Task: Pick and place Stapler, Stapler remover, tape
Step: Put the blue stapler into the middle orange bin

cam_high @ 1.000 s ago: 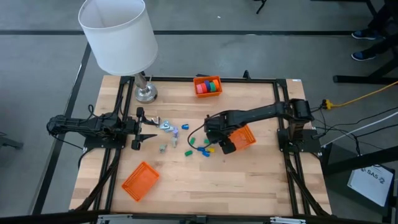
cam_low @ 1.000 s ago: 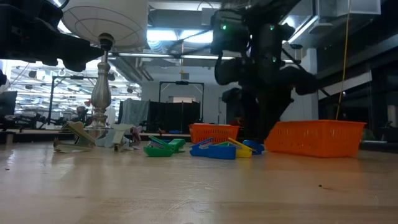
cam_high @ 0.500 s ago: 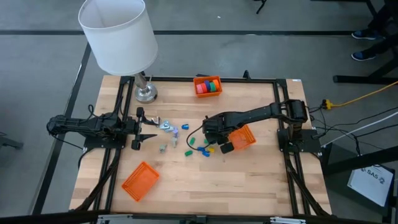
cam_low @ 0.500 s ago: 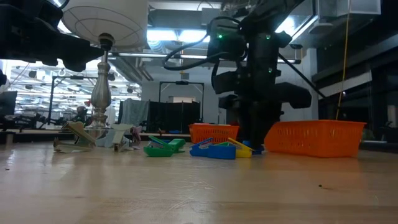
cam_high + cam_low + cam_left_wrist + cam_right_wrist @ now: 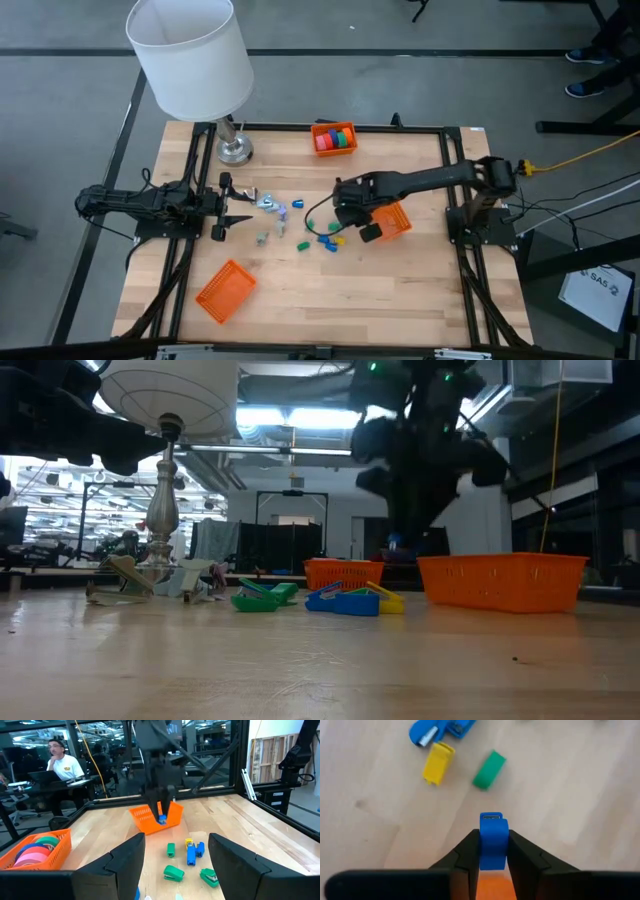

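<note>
My right gripper (image 5: 493, 854) hangs above the table's middle, shut on a small blue stapler (image 5: 493, 837), beside an orange basket (image 5: 392, 220). Below it, blue, yellow and green staplers (image 5: 325, 238) lie loose on the wood. Pale staple removers (image 5: 270, 206) lie nearer my left gripper (image 5: 175, 865), which waits open and level at the table's left side. The tape rolls (image 5: 337, 137) sit in an orange bin (image 5: 318, 139) at the far edge. My right gripper pinches the blue stapler between its two fingers, one on each long side (image 5: 483, 851). The fingers point steeply down from above and lie along the stapler, whose end (image 5: 491, 818) sticks out past the fingertips. It is lifted clear of the table.
A table lamp (image 5: 190, 55) with a white shade stands at the far left corner. A second orange basket (image 5: 226, 291) lies near the front left. Bare wood shows at the table's front right. A person sits at a desk beyond the table (image 5: 62, 762).
My right gripper has sunk to the right end of the stapler pile and then risen again. The blue stapler that lay there has left the table and now hangs between its fingers, lifted clear.
</note>
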`<state>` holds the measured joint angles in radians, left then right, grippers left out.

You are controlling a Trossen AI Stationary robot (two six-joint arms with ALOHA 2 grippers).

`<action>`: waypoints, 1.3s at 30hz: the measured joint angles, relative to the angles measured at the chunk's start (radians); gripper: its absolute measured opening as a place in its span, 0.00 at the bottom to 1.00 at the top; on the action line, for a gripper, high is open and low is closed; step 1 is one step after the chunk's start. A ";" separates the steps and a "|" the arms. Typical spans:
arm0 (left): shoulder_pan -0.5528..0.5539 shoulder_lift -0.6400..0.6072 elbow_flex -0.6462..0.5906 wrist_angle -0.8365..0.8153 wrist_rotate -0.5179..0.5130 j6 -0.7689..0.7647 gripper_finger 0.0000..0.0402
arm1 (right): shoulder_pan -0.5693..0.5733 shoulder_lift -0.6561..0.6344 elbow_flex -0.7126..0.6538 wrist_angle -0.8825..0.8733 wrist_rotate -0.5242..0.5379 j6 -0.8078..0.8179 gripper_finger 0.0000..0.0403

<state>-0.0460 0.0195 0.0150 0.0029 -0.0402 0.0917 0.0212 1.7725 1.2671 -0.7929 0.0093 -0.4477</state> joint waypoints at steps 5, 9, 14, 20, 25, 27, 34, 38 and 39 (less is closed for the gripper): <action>0.000 0.000 0.000 0.000 0.000 0.000 0.53 | -0.003 -0.090 0.000 -0.129 0.036 0.003 0.18; 0.000 0.000 0.000 0.000 0.000 0.000 0.54 | -0.006 -0.137 -0.010 -0.214 0.035 0.024 0.19; 0.000 0.000 0.000 0.000 0.000 0.000 0.54 | -0.018 -0.196 -0.111 -0.207 0.032 0.022 0.21; 0.000 0.000 0.000 0.000 0.000 0.000 0.54 | -0.057 -0.252 -0.266 -0.092 0.032 0.018 0.20; 0.000 0.000 0.000 0.000 0.000 0.000 0.54 | -0.087 -0.260 -0.340 -0.016 0.032 -0.010 0.21; 0.000 0.000 0.000 0.000 0.000 0.000 0.53 | -0.100 -0.260 -0.362 0.005 0.032 -0.039 0.22; 0.000 0.000 0.000 0.000 0.000 0.000 0.54 | -0.138 -0.260 -0.422 0.097 0.034 -0.091 0.22; 0.000 0.000 0.000 0.000 0.000 0.000 0.54 | -0.148 -0.260 -0.445 0.123 0.035 -0.092 0.22; 0.000 0.000 0.000 0.000 0.000 0.000 0.54 | -0.150 -0.260 -0.447 0.124 0.035 -0.092 0.22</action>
<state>-0.0460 0.0196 0.0151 0.0029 -0.0402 0.0917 -0.1286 1.5127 0.8200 -0.6693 0.0447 -0.5393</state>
